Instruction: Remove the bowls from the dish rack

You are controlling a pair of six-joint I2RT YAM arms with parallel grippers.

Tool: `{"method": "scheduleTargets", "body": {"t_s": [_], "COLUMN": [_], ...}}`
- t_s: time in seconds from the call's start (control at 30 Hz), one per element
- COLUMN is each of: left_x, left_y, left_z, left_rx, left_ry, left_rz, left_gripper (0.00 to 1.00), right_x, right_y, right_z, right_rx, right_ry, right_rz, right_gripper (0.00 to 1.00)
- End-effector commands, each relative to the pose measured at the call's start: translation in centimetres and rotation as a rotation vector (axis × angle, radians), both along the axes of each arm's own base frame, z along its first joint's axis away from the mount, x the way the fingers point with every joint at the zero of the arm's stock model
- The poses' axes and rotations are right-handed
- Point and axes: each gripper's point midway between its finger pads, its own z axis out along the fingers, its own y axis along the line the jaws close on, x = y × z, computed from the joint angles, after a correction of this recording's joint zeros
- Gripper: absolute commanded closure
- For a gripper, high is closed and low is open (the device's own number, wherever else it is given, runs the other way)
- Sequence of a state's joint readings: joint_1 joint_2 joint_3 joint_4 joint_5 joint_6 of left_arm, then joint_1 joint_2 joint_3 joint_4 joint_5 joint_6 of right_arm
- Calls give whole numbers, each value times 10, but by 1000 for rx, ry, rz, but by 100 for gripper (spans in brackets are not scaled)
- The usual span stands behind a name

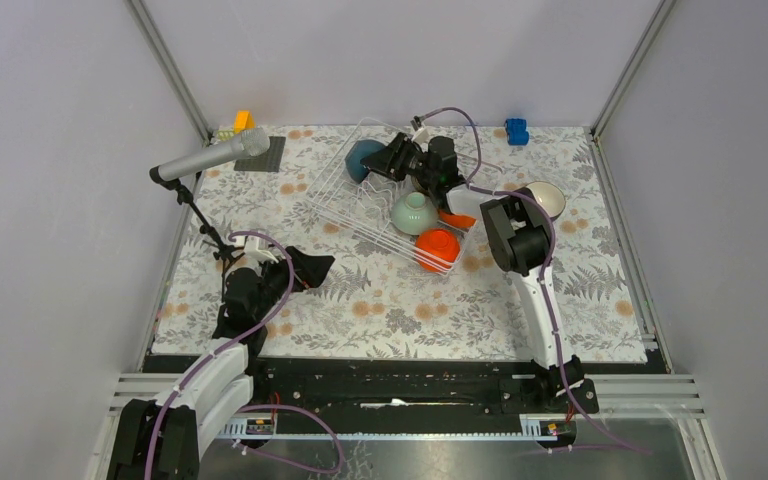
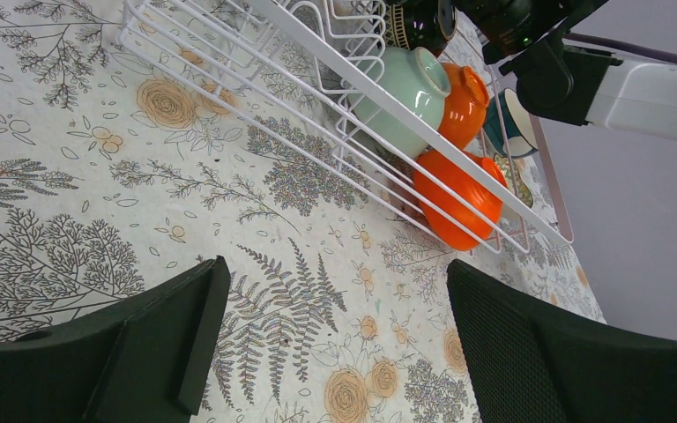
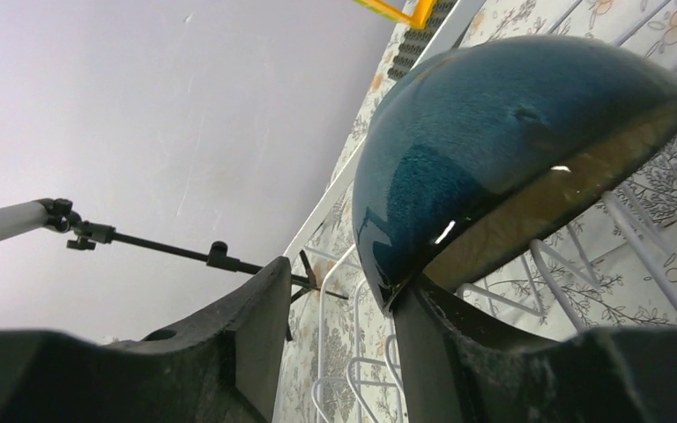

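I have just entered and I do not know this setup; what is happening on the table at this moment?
The right gripper reaches into the dish rack, its open jaws either side of the dark teal bowl's rim, not visibly clamped. A mint bowl and two orange bowls lie in the rack; a white bowl stands on the table beside it. The left gripper is open and empty, away from the rack.

No text, label, brand, number or sign can be read in any of the three views; the bench carries only a printed pattern of flowers and ferns, with no lettering in it.
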State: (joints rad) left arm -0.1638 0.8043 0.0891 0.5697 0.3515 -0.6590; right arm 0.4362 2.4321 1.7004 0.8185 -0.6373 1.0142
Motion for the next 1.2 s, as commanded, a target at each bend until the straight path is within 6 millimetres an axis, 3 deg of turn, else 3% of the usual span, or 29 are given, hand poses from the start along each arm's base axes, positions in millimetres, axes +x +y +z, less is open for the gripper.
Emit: {"method": "scheduleTargets", "body": {"t_s": [0.0, 0.4, 0.47, 0.57, 0.67, 0.83, 0.9, 0.93, 1.0, 1.03, 1.17], "left_x": [3, 5, 5, 5, 5, 5, 5, 4, 4, 4, 4], "left_y": [1, 0, 1, 1, 1, 1, 1, 1, 1, 1, 1], "left_z": [9, 7, 8, 7, 7, 7, 8, 8, 8, 8, 8], "left_rx": [6, 9, 9, 9, 8, 11, 11, 11, 10, 10, 10], "left_ry": [-48, -43, -44, -41, -41, -42, -45, -45, -46, -46, -46], "left_rz": [3, 3, 4, 4, 6, 6, 8, 7, 7, 6, 5], "left_gripper": [1, 1, 1, 1, 1, 1, 1, 1, 1, 1, 1], "right_x": [-4, 11, 12, 18, 26, 33, 32, 32, 34, 35, 34], "right_y": [5, -2, -4, -4, -4, -5, -5, -5, -7, -8, -8], "right_z": [27, 26, 29, 25, 22, 24, 27, 26, 24, 24, 28], "right_rx": [76, 137, 152, 149, 152, 175, 177, 173, 157, 151, 131], "right_ry": [-93, -75, -85, -67, -46, -34, -35, -30, -15, -12, -25], "right_rz": [62, 2, -10, -36, -62, -83, -81, -85, -107, -115, -127], "right_gripper": [50, 66, 65, 56, 56, 76, 77, 73, 48, 42, 32]}}
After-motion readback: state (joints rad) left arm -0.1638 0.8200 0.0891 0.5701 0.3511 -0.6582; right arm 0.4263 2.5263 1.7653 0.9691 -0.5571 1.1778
